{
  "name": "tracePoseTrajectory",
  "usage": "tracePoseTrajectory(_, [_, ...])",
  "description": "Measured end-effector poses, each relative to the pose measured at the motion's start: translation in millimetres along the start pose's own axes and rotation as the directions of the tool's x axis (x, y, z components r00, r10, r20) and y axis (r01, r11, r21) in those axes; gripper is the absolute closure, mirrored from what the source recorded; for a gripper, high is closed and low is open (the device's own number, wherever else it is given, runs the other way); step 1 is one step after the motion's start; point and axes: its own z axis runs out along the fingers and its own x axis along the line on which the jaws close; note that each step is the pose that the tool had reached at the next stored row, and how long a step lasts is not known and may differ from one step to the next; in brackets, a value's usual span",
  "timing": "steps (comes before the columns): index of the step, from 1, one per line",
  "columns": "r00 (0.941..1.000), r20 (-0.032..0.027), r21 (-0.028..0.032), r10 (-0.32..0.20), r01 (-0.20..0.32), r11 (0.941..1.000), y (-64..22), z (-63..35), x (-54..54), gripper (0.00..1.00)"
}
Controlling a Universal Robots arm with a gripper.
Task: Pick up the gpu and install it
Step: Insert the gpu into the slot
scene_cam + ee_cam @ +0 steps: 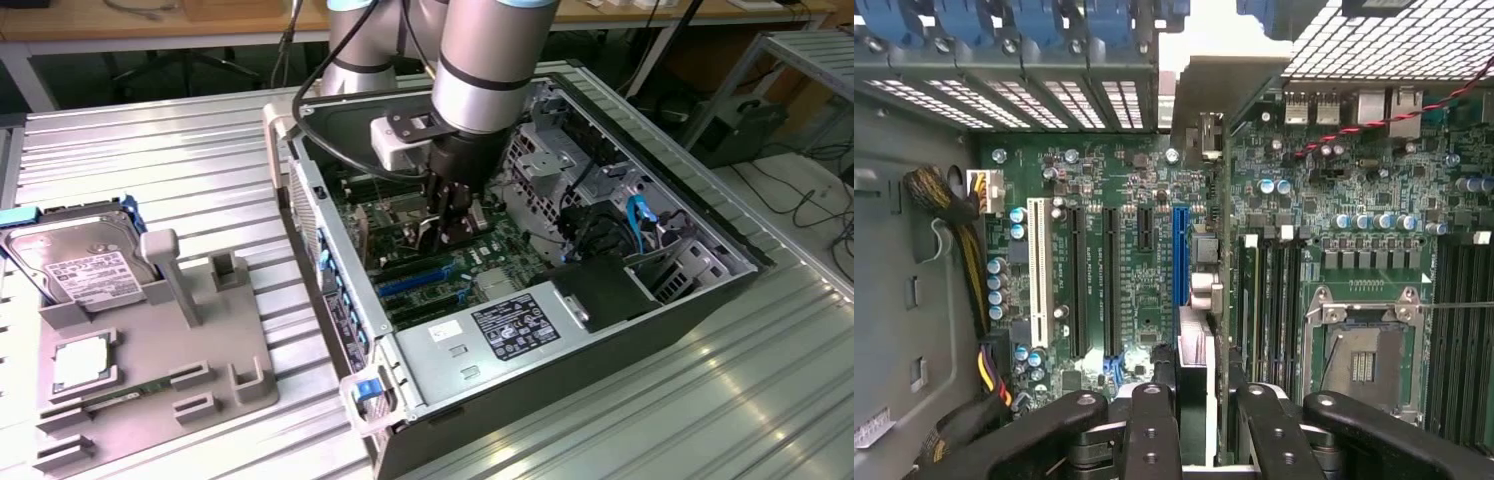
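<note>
Reaching down into the open computer case [694,215], the gripper [1196,415] has its fingers clamped on the gpu [1199,300], held edge-on above the motherboard [1124,260], just beside the blue slot [1180,255], bracket end near the case's rear wall.

A ribbed metal table [174,150] carries an open computer case [694,300] and a grey fixture tray [147,370].

The exterior view looks down at an angle from some way off on the open black computer case [694,300] on the ribbed metal table [174,150]. The wrist view looks close down past the gripper (lower frame) at the green motherboard [1144,190], which both views share.
</note>
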Motion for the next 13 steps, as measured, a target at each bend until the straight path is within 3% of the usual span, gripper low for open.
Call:
tracePoseTrajectory(6, [1.0, -0.0001, 0.0, 0.0, 0.0, 1.0, 0.1, 1.1, 6.6, 0.72])
tracePoseTrajectory(13, [1.0, -0.0001, 0.0, 0.0, 0.0, 1.0, 4.5, 9.3, 8.1, 0.72])
